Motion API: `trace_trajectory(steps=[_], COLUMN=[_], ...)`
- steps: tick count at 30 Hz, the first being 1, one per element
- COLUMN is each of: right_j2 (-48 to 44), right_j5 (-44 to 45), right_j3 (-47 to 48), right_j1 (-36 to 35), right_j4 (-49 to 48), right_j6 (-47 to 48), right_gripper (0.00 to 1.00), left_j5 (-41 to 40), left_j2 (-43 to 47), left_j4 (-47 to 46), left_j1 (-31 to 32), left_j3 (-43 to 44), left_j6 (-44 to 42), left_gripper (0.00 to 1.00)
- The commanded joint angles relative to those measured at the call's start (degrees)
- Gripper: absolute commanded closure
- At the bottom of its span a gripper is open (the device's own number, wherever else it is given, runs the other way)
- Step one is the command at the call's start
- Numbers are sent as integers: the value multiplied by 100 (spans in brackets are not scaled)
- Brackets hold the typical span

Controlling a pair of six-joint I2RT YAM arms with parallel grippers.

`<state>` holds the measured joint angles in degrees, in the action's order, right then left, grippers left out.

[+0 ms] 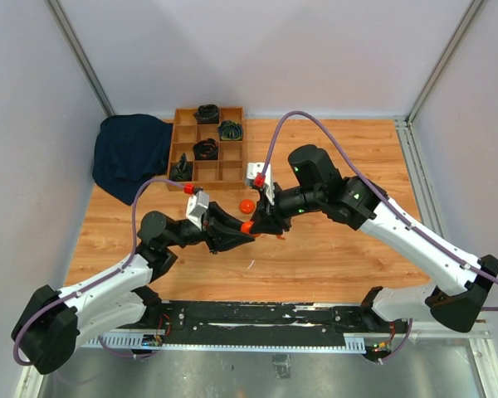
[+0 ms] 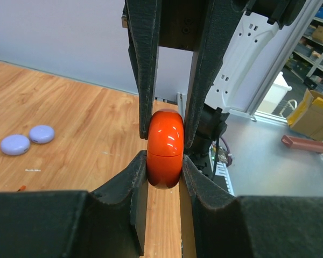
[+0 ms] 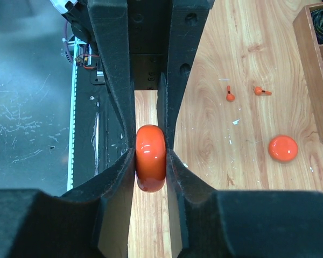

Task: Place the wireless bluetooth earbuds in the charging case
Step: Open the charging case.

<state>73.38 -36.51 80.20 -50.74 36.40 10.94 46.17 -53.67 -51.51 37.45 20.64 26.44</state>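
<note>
Black padded fingers [image 2: 118, 193] of the left gripper [image 2: 164, 161] fill the bottom of the left wrist view, and they pinch a glossy orange-red round charging case [image 2: 164, 148] standing on edge between them. From the top of that frame the right gripper's two fingers clamp the same case on its upper half. The right wrist view shows the matching picture: the right gripper [image 3: 149, 156] squeezes the case [image 3: 151, 158] from the bottom of the frame and the left gripper's fingers press on it from above. A fine seam runs around the case's middle, and it looks closed.

From overhead the case [image 1: 246, 225] sits in mid-air at the centre of the frame, above the wooden table [image 1: 340, 249], where the two grippers meet nose to nose.

Two tiny orange-red earbuds with short stems lie loose on the table in the upper right of the right wrist view, one earbud [image 3: 230, 95] just beside the second earbud [image 3: 261, 92]. Below them rests a flat orange disc [image 3: 283, 148]. Two pale lilac discs [image 2: 15, 144] lie touching at the left of the left wrist view.

At the top of the overhead frame stands a wooden compartment tray [image 1: 231, 172] with dark items in several cells, and a dark blue cloth [image 1: 131, 153] lies to its left.
</note>
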Motion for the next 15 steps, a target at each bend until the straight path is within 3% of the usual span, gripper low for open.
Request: trace_trajectory(steps=[1, 6, 15], right_j2=[-130, -178, -228], right_j5=[328, 434, 745], right_j3=[-12, 0, 33], right_j1=[-59, -59, -51], right_j4=[-90, -93, -107], right_j6=[179, 207, 206], right_gripper=[67, 54, 50], left_j5=[26, 77, 218], left_j2=[247, 384, 410], left_j4=[-307, -315, -314], left_j1=[108, 139, 166], left_j3=[-130, -240, -306], left_j6=[-509, -804, -944], left_gripper=[100, 100, 100])
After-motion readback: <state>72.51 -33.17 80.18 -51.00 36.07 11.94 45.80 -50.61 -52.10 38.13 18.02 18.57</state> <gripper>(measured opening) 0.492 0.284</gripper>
